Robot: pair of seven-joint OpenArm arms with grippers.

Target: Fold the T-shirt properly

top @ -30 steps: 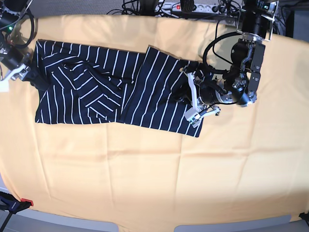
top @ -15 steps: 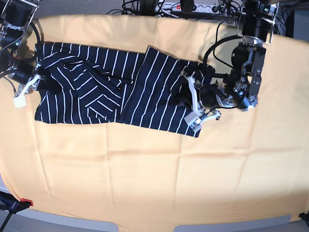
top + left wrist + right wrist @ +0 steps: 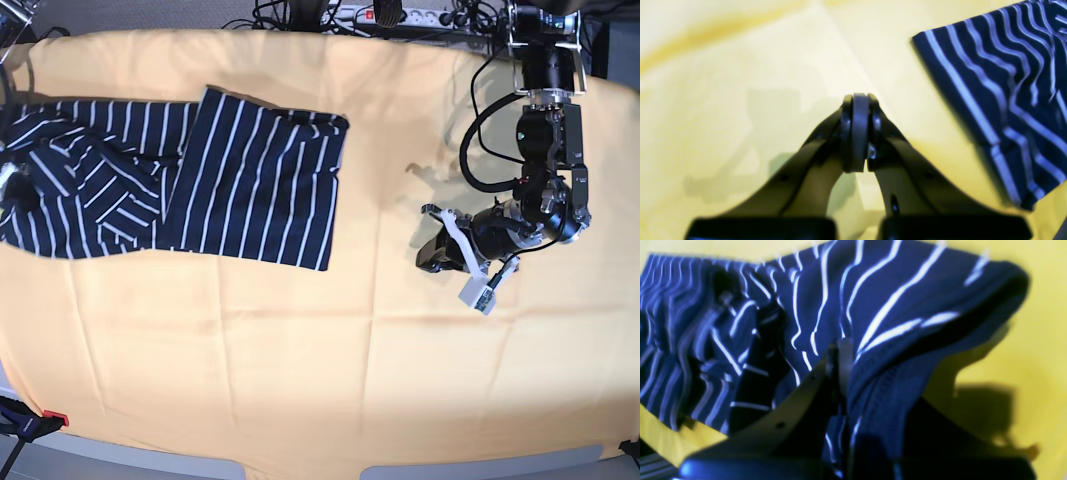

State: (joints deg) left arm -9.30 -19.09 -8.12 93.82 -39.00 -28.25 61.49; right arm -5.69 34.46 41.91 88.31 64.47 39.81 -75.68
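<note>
base view, nearest edge first: the plain yellow-orange cloth (image 3: pixel 300 370) covers the work surface, with shallow creases across its bare front half. beyond mid-surface, on this view's right, the left gripper (image 3: pixel 462 262) hangs over bare cloth, well apart from the garment. in the left wrist view its jaws are pressed fully together with nothing between them, and only yellow cloth lies under the tips; a striped corner of the garment shows at the upper right of that view, not touching the gripper.

on this view's left lies the dark navy short-sleeved fabric t-shirt with thin white stripes (image 3: pixel 250 180). it rests on the cloth in the rear left area, partly folded: a flatter rectangular panel with near-vertical stripes overlaps a more rumpled portion to its left, whose stripes run at mixed angles. the rumpled portion reaches the left border of the frame.

the right gripper (image 3: pixel 840 373) is barely visible at that left border in the base view. in the right wrist view its jaws are nearly together, clamped on a hemmed edge of the t-shirt, and the fabric bunches and lifts around the fingers.

at the far edge, black cables and a power strip (image 3: pixel 385 14) sit beyond the cloth.
</note>
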